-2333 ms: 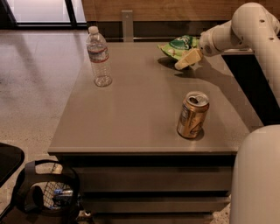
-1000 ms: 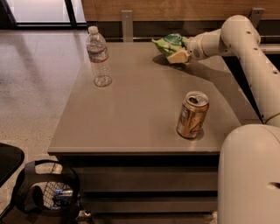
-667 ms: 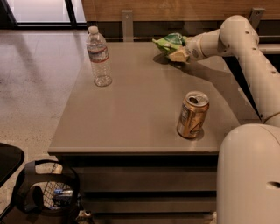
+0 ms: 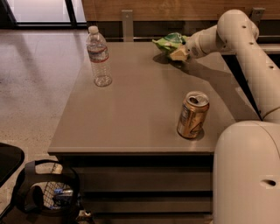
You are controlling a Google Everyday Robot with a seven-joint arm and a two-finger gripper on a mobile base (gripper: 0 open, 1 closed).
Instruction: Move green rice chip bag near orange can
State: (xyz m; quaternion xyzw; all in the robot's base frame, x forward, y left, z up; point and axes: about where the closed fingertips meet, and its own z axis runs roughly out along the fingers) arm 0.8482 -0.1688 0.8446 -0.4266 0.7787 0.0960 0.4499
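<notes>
Polished pale floor [image 4: 35, 78] and a wood-panelled wall [image 4: 175, 8] frame the single view you have, and a grey table [image 4: 131, 118] fills the middle of it. At the table's far edge, right of centre, your gripper [image 4: 177, 54] appears clenched on the near side of the bag [image 4: 169, 42]. The bag seems to ride just off the tabletop, with a dark shadow under it. The can [image 4: 193, 114] stands upright near the front right edge, well apart from the bag, with open tabletop between them. By my reading you have the grasp and are at the start of the carry. Next, draw the bag toward the front of the table and slightly right, then set it down just beside the can without touching it, since a nudged can could tip. The arm [image 4: 236, 30] reaches in over the right side, so mind its sweep past the can. By count you have one bag, one can, and one clear bottle [image 4: 99, 57] standing at the far left, well away from your path. You also have one table and one gripper.
</notes>
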